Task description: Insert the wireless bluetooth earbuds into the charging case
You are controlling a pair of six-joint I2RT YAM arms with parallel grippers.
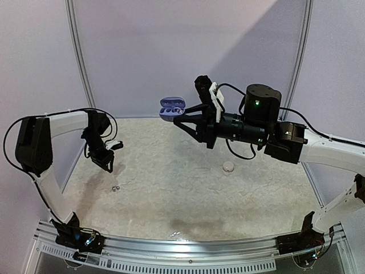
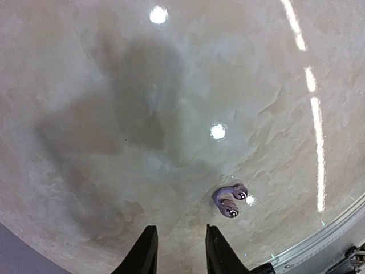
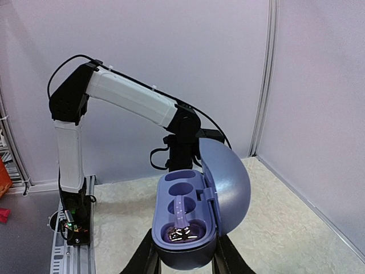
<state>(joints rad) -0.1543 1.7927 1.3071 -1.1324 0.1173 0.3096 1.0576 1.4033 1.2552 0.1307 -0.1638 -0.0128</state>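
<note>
My right gripper (image 1: 180,116) is shut on an open purple charging case (image 1: 171,107) and holds it high above the far middle of the table. In the right wrist view the case (image 3: 188,225) sits between my fingers (image 3: 144,257) with its lid swung open to the right. One purple clip earbud (image 3: 183,227) with shiny ends lies in the near well; the far wells are empty. A second purple clip earbud (image 2: 230,200) lies on the table, just ahead and right of my left gripper (image 2: 179,237), which is open and empty. In the top view this earbud (image 1: 114,188) lies below the left gripper (image 1: 108,164).
A small whitish round piece (image 1: 228,167) lies on the mottled beige table right of centre, under the right arm. Grey walls enclose the table at the back and sides. A metal rail (image 1: 182,248) runs along the near edge.
</note>
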